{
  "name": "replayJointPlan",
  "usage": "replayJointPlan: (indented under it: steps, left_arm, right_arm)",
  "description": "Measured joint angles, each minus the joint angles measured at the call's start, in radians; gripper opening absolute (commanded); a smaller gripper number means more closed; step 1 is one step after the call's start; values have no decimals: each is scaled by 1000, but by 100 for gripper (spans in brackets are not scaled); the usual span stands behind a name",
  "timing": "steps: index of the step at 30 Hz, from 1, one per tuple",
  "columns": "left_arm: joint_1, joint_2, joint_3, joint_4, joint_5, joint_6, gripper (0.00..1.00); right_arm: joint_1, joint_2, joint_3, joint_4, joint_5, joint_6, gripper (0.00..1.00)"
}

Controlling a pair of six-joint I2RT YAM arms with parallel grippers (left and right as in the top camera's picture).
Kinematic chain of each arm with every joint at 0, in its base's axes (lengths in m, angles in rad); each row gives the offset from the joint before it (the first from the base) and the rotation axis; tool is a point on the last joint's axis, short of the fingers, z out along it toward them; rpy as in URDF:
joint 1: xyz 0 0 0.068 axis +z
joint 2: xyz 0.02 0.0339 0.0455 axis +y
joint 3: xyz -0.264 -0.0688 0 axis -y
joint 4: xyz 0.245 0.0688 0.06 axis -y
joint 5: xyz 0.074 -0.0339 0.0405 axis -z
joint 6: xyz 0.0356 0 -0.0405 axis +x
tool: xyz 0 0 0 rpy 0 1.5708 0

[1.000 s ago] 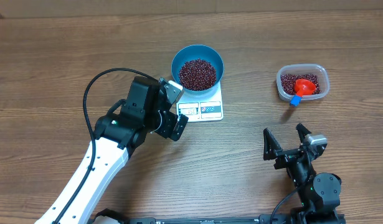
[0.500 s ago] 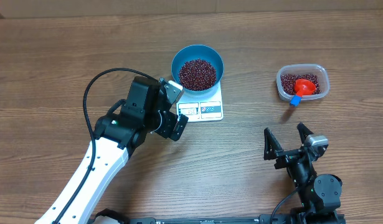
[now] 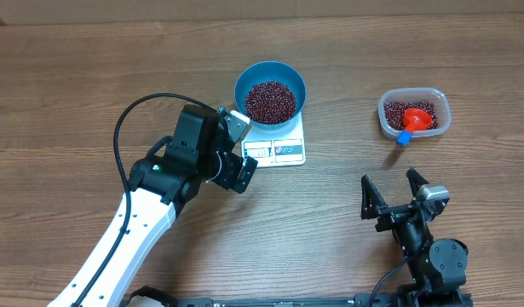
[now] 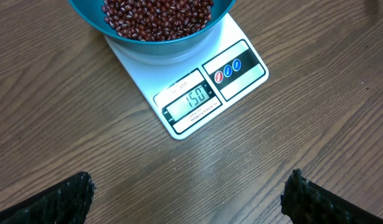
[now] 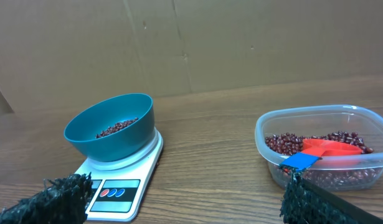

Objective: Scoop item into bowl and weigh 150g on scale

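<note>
Blue round plastic bowl (image 3: 270, 78) of dark red-brown beans (image 3: 270, 101) sat on flat white scale (image 3: 288, 152); display read 150. Nothing on scale had shifted. Left gripper (image 4: 188, 190) beside scale, right gripper (image 3: 389, 189) well off, both wide, empty. Target judged met.

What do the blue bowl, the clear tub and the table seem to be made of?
The bowl looks like plastic: even bright blue, smooth, slightly glossy. The tub seems thin clear plastic: beans show through its wall. The table looks like wood or laminate, matte, with grain lines.
</note>
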Motion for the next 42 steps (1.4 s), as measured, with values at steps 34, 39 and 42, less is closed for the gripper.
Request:
replayJointPlan:
  steps: [34,39,42]
  left_arm:
    - [520,-1119,-938,698,24,-16,99]
    - [525,-1234,-1007,628,12,-15,100]
    - [525,-1266,-1010,617,2,-15,100]
  right_arm:
    - [0,-2,0,-1,0,0,100]
    - [0,-2,0,1,0,0,100]
    - [0,-2,0,0,0,0,100]
